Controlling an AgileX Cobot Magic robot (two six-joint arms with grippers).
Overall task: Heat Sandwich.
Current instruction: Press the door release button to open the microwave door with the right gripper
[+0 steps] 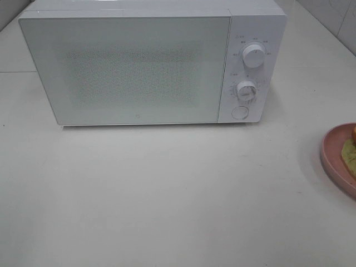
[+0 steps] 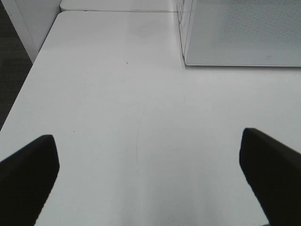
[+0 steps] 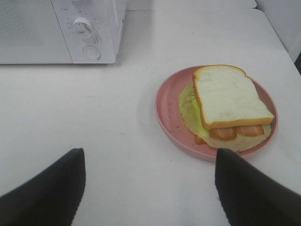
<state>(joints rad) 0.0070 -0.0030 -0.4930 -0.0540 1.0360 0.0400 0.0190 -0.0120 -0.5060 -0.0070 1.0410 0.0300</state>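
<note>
My left jaws and my right jaws both stand wide apart over the table point(image 2: 117, 94), gripping nothing, while the sandwich point(image 3: 230, 96) lies on a pink plate point(image 3: 162, 108) out in front of the shut microwave point(image 1: 133, 67), off past its dial end.

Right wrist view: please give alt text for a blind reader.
A sandwich of white bread, lettuce and reddish filling lies on a pink plate on a white table. A white microwave stands nearby; the right claw is open.
</note>
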